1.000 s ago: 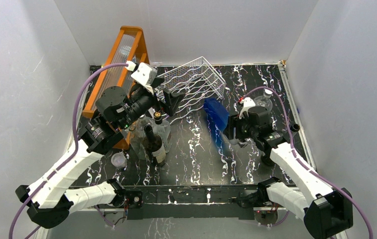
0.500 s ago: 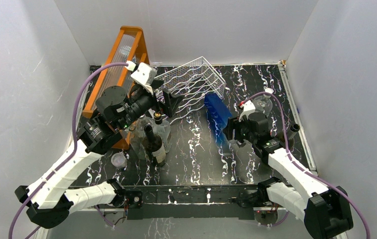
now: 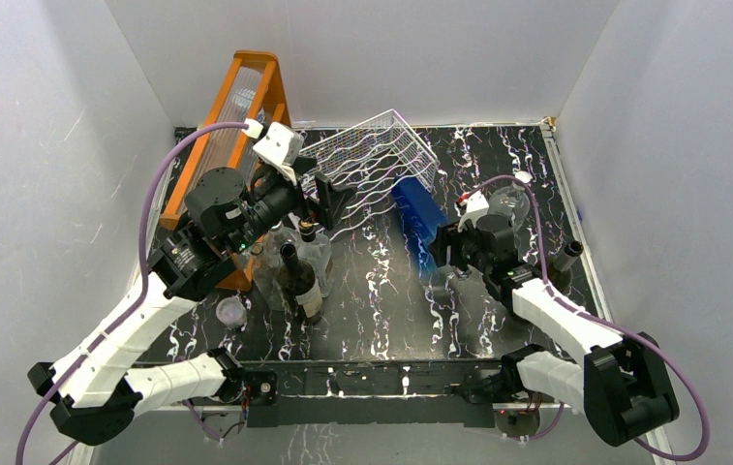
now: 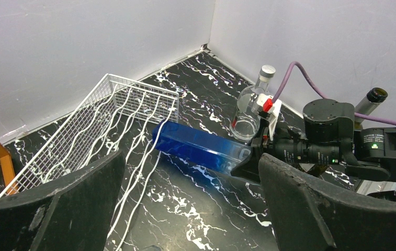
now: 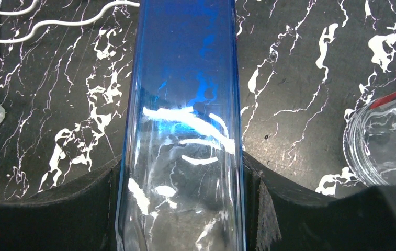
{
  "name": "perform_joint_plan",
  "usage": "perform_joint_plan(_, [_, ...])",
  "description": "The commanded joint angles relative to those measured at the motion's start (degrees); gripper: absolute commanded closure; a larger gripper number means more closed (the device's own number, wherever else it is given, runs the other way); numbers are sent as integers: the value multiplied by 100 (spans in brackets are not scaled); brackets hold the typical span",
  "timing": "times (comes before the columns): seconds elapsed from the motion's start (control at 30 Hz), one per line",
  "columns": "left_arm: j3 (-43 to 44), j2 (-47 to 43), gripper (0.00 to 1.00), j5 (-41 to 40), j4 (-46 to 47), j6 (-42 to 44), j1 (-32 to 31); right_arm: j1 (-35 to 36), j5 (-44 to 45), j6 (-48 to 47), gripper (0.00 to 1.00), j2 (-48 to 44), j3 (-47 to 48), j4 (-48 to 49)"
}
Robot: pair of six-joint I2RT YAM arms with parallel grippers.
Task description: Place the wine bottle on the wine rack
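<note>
The wine bottle (image 3: 416, 219) is a blue, square-sided glass one, held nearly level above the table. My right gripper (image 3: 445, 256) is shut on its near end; in the right wrist view the bottle (image 5: 185, 104) fills the gap between both pads. Its far end (image 4: 167, 137) reaches the front wavy wires of the white wine rack (image 3: 372, 155), which stands tilted at the back (image 4: 101, 117). At the rack's left side my left gripper (image 3: 329, 201) hangs open, nothing between its fingers (image 4: 44, 209).
A tall orange wooden frame (image 3: 236, 116) stands at the back left. Several upright bottles (image 3: 294, 266) cluster beside the left arm, with a small glass (image 3: 231, 312) nearer. A clear round flask (image 4: 250, 112) and a dark bottle (image 3: 567, 257) stand behind the right arm.
The right arm has carried the blue bottle only a little way, close by the rack. The left arm has hardly moved.
</note>
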Motion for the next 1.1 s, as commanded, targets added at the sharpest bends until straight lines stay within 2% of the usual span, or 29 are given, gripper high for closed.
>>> perform_joint_plan(0.0, [186,-197,2,-31,10,-47,19,1,-30,-217,100,-31,273,2164])
perform_joint_plan(0.47, [262,-162,2,50,-81,-109,24,0,-53,-483,100,1483,769,3596])
perform_joint_plan(1.07, [330,-146,3,103,-156,-187,24,5,186,-723,100,2834,1492,4548])
